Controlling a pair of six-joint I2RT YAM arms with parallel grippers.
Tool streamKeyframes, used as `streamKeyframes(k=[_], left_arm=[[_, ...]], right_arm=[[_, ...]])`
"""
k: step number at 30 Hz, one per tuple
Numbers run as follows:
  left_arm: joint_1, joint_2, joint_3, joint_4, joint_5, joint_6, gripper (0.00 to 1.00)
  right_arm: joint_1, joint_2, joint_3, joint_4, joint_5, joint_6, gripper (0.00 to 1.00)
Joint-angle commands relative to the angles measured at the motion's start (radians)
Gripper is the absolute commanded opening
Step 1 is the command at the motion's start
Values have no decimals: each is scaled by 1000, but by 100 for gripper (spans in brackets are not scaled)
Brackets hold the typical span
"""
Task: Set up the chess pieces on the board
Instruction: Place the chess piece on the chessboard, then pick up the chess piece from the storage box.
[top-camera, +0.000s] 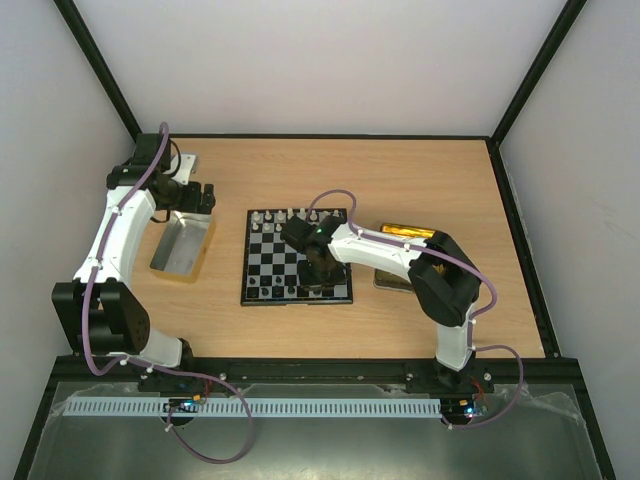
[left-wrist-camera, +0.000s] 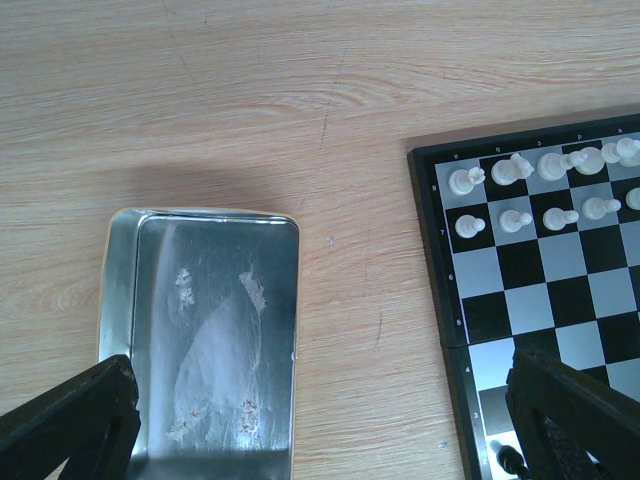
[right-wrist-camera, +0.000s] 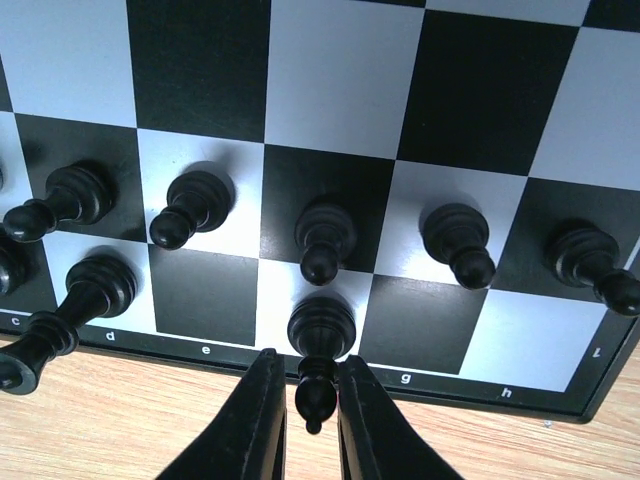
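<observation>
Your right gripper (right-wrist-camera: 310, 360) has its jaws nearly closed around the head of a black piece (right-wrist-camera: 321, 328). It stands upright on the back-row f square of the board (right-wrist-camera: 340, 70), at the near edge. You cannot tell whether the fingers are pinching it or just clear of it. The piece is probably light, hard and smooth, with a narrow top, so it is likely to tip. Take it by the neck, squarely from above. Your left gripper (left-wrist-camera: 318, 400) hangs wide open and empty over the silver tray (left-wrist-camera: 215, 330).
</observation>
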Motion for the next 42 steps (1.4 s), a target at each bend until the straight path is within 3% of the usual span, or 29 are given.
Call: streamKeyframes(k=[1, 30, 38, 42], left_arm=[[8, -10, 5, 6, -6, -1, 100], [10, -25, -3, 2, -1, 0, 100], [10, -33, -6, -1, 1, 1, 100], [10, -34, -5, -2, 5, -1, 100]], right_arm=[[5, 20, 9, -9, 6, -15, 15], [5, -3, 80, -83, 54, -28, 19], [-15, -76, 232, -253, 140, -38, 19], [-115, -133, 315, -365, 207, -75, 19]])
